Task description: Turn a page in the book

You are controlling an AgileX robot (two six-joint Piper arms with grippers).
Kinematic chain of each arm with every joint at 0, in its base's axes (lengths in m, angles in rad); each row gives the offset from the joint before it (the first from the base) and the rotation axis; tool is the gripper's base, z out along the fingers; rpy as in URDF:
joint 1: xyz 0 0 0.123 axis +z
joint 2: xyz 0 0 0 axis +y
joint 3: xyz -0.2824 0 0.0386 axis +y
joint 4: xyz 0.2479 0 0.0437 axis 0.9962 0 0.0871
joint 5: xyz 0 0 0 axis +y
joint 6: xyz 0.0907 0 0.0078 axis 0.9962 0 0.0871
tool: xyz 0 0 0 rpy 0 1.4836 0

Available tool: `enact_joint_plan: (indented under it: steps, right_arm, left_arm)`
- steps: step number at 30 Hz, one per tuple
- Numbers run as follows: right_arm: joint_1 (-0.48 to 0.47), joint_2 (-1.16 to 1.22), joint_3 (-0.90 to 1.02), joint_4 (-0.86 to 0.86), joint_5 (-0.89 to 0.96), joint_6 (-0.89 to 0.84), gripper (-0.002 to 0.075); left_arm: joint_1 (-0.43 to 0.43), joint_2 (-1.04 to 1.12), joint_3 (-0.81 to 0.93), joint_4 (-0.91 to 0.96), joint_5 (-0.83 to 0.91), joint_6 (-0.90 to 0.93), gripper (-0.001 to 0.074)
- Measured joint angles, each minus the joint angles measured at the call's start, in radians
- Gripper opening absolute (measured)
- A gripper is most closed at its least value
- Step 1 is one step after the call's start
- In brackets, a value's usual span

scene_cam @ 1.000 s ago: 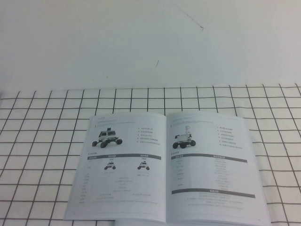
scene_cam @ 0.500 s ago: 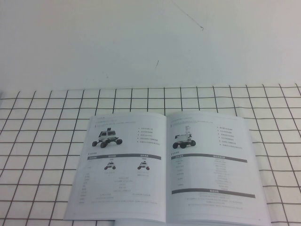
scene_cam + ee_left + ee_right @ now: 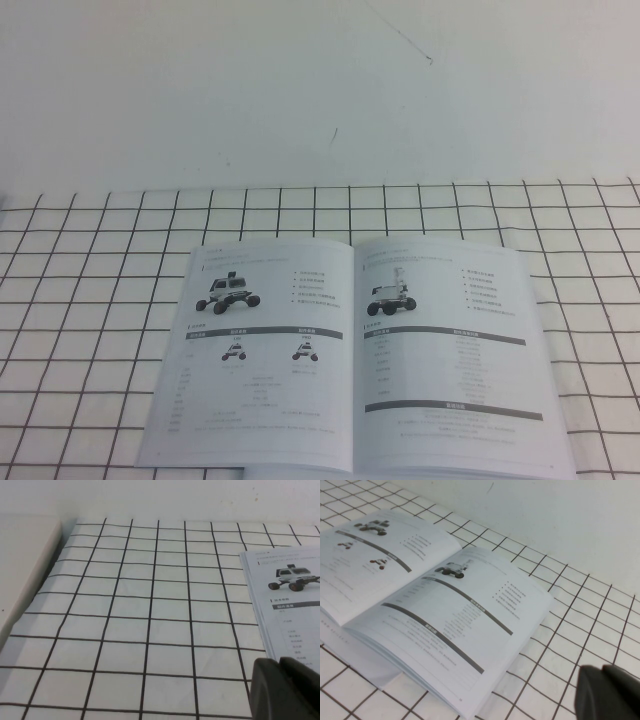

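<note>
Thin white stapled book (image 3: 355, 355) lies open flat on the tabletop, at 6 o'clock in the high view, its near edge running off frame. Both leaves rest down; nothing lifted yet.

L gripper (image 3: 285, 690): only a dark tip shows in its wrist view, hovering over the cloth just off the book's left edge. Not touching. Jaws: clenched, empty.
R gripper (image 3: 610, 695): dark tip only, off the book's right side, apart from the paper. Jaws: clenched too, empty.
Neither arm shows in the high view.

Step, my read: pre-approach, turn not begun. Likely target is the right-hand white glossy page (image 3: 450, 355) w/ small wheeled-robot photo and grey bars. Next move needs the R gripper to get to that page's free edge at 3 o'clock, catch a single leaf, then sweep it over the spine toward 9 o'clock. Risk: glossy thin paper, easy to slip or grab several leaves.

Surface: white cloth w/ black grid lines (image 3: 90, 300), slightly rumpled. Plain white wall (image 3: 200, 90) at 12 o'clock, w/ faint scuffs.
</note>
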Motion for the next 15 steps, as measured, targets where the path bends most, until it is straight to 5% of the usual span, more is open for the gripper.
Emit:
enact_joint_plan:
  steps: [15]
  right_arm:
    - [0.0,0.0,0.0,0.0,0.0,0.0,-0.0002]
  left_arm:
    - [-0.039,0.0,0.0,0.004,0.004,0.044,-0.0002]
